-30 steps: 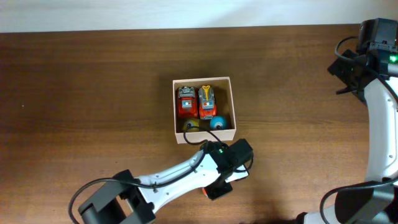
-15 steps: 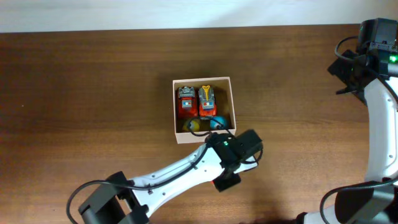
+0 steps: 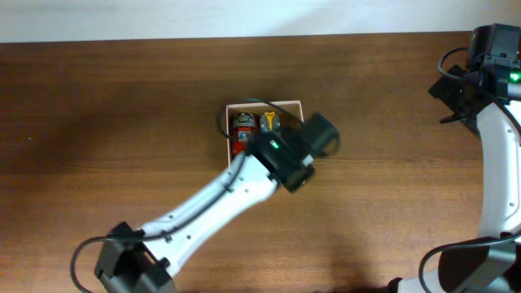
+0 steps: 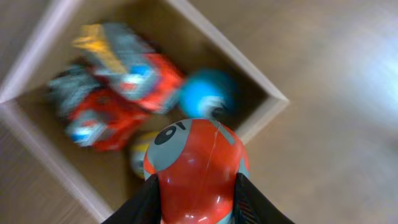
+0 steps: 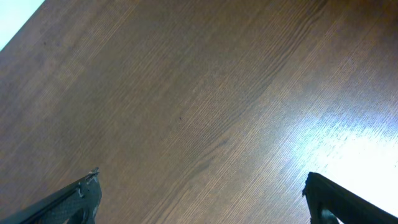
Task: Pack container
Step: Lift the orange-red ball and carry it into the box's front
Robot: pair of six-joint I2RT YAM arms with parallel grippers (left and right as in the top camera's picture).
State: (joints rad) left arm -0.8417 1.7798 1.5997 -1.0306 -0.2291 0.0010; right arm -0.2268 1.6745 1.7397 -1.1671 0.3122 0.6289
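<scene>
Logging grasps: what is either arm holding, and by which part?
Left gripper holds a red rounded toy, fingers pinching its two sides. Right gripper is open, holding nothing.

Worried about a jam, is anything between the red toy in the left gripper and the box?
Nothing covers the container, but two trucks, a blue ball and a yellow ball lie in it below the red toy in the left gripper.

A dark brown wooden table [image 3: 98, 106] was seen, with fine lines in the wood. A white strip [image 3: 244, 16] was seen along its far edge. A bright patch of light [image 5: 354, 143] was thrown on the wood.
</scene>
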